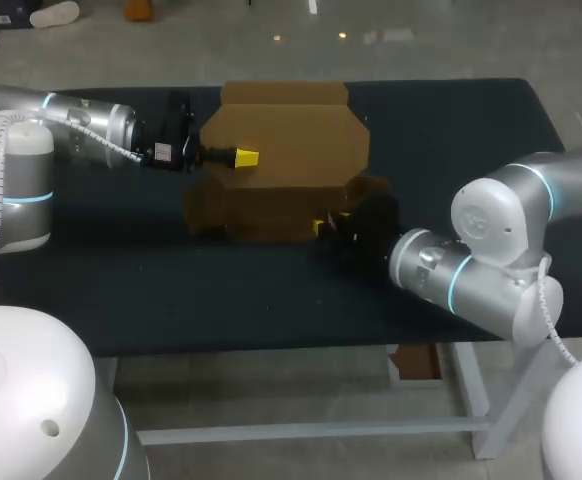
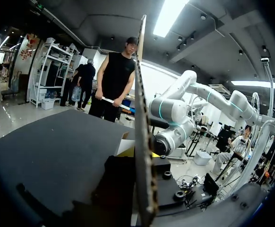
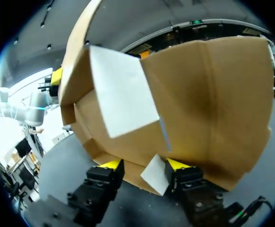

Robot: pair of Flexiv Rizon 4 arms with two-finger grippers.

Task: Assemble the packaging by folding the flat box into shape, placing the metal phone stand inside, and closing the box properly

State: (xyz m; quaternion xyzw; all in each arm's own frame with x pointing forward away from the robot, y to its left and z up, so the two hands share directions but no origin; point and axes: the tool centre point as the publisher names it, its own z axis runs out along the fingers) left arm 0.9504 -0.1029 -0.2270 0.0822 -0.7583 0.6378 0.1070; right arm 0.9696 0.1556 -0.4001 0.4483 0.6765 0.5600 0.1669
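Your brown corrugated cardboard box (image 1: 291, 150) sits half-formed mid-table on the dark matte table (image 1: 121, 280), toward the far edge. The shape is rough. A broad top panel with clipped corners lies tilted over the body, and one flap stands up along the far side. Smaller flaps splay out low on the near side. The surface is plain, dull kraft with visible creases.

The left gripper (image 1: 239, 157) comes in from the left and sits at the left edge of that top panel, level with it. In your left wrist view the panel (image 2: 142, 142) shows edge-on as a thin, rough-cut strip running straight out ahead of the gripper. The gripper is clenched on the panel.

The right gripper (image 1: 326, 228) is low at the box's near right corner, close to the table surface. The right wrist view shows this gripper (image 3: 143, 165) spread wide and released. Both yellow tips are up against the bottom edge of the box (image 3: 213, 104), with nothing pinched from two sides. A small white tab (image 3: 154, 176) of the metal phone stand shows between the fingers. The stand's larger white rectangular plate (image 3: 123, 94), smooth and flat, stands up in front of the box wall above the tab. The wall bows outward and has a vertical crease down it.
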